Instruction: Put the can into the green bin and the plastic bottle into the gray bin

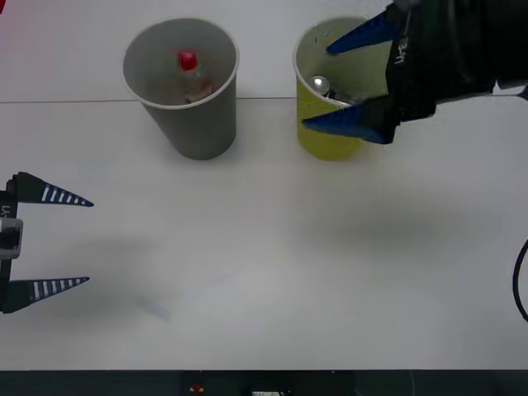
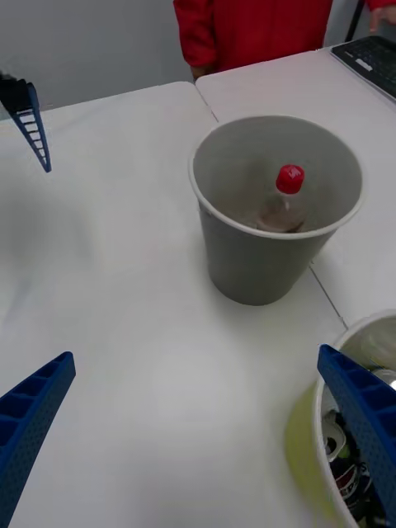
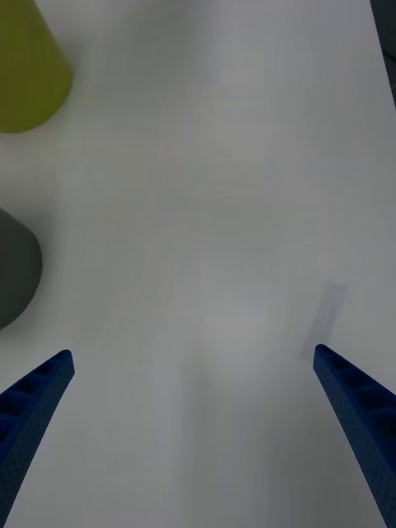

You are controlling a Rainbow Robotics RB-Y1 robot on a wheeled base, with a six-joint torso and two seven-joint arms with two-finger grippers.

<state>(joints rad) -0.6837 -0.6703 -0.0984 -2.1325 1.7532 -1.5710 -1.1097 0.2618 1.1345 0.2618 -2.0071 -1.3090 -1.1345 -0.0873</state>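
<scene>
Can [image 1: 320, 83] sits inside the green bin [image 1: 318, 136], silver top up. Plastic bottle [image 1: 192, 76] stands inside the gray bin [image 1: 198, 128], red cap visible; bins side by side on the white table [image 1: 264, 272]. Right gripper [image 1: 345, 82] over the green bin's mouth, fingers spread, holding nothing. Left gripper [image 1: 89, 242] near the table's left edge, well apart from the bins, fingers spread, empty.
</scene>
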